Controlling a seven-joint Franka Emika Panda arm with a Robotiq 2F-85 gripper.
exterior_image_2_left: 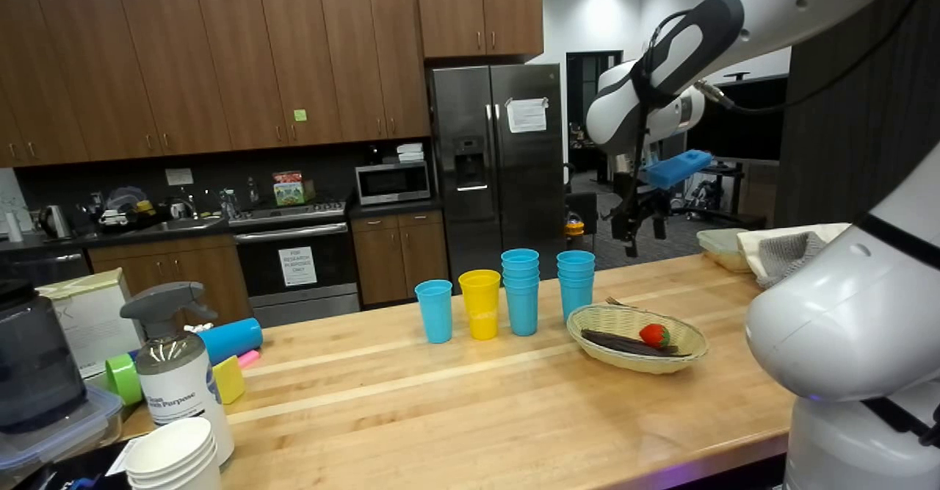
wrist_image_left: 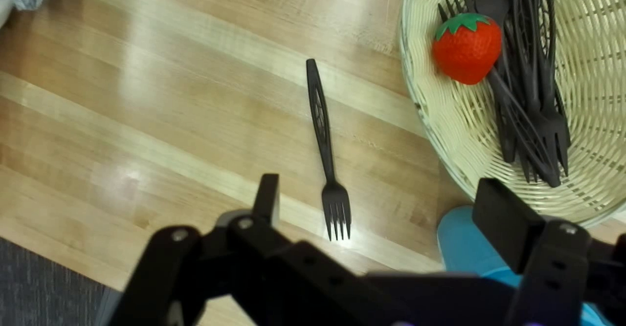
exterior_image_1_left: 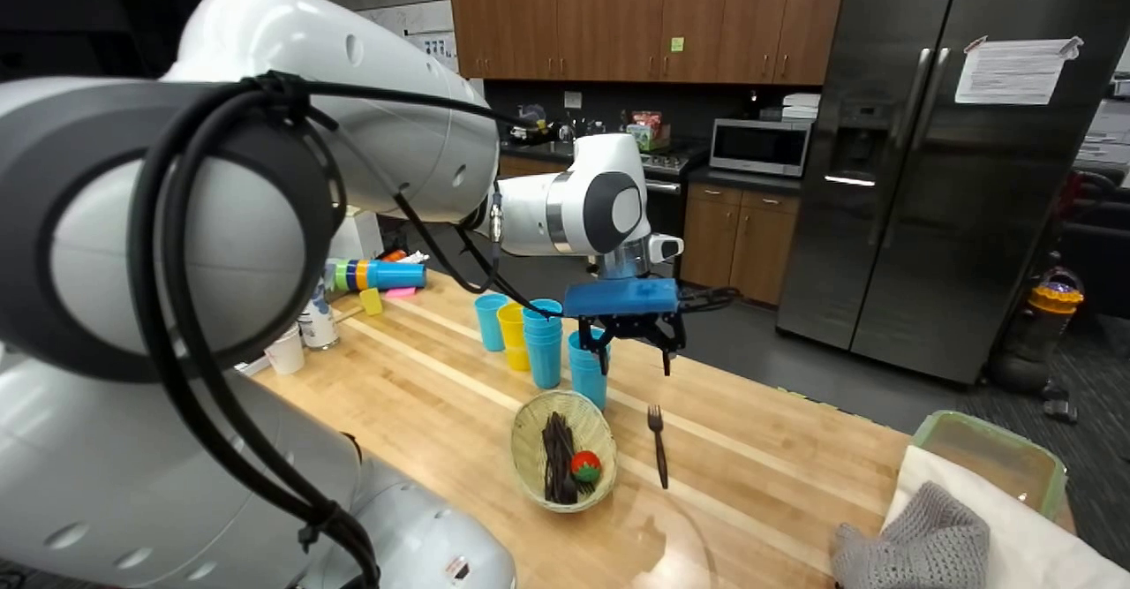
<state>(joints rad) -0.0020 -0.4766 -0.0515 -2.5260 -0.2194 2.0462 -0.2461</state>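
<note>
White cups (exterior_image_1_left: pixel 285 352): a stack well left of the basket (exterior_image_1_left: pixel 526 456), sides taken as an exterior view shows them.
Spray bottle (exterior_image_1_left: pixel 320 324): left of the basket and farther back.
Yellow block (exterior_image_1_left: pixel 371 302): left of the basket, beyond it.
Lying cups (exterior_image_1_left: pixel 375 275): nested, in several colours with a blue end, left of the basket and well beyond it.
Blue cup (exterior_image_1_left: pixel 491 324): upright, beyond the basket to its left.
Yellow cup (exterior_image_1_left: pixel 511 342): upright, beyond the basket, slightly left.
Blue stack (exterior_image_1_left: pixel 545 351): upright nested cups, behind the basket.
Basket: pale, woven, on the wooden table (exterior_image_1_left: pixel 742 501).
Dark cutlery (exterior_image_1_left: pixel 556 461): heaped inside the basket, forks among it.
Strawberry (exterior_image_1_left: pixel 585 467): red, green-capped, inside the basket against the cutlery.
Second blue stack (exterior_image_1_left: pixel 589 381): upright, just behind the basket; contact cannot be told.
Gripper (exterior_image_1_left: pixel 636 366): in the air, right of the basket, jaws spread wide, holding nothing; in the wrist view the lone fork (wrist_image_left: pixel 326 152) shows between them, lower down.
Lone fork: dark, flat on the table, just right of the basket, apart from it.
Grey cloth (exterior_image_1_left: pixel 918 540): crumpled, well right of the basket.
White cloth (exterior_image_1_left: pixel 1042 554): well right of the basket.
Container (exterior_image_1_left: pixel 998 452): green-rimmed, well right of the basket.
</note>
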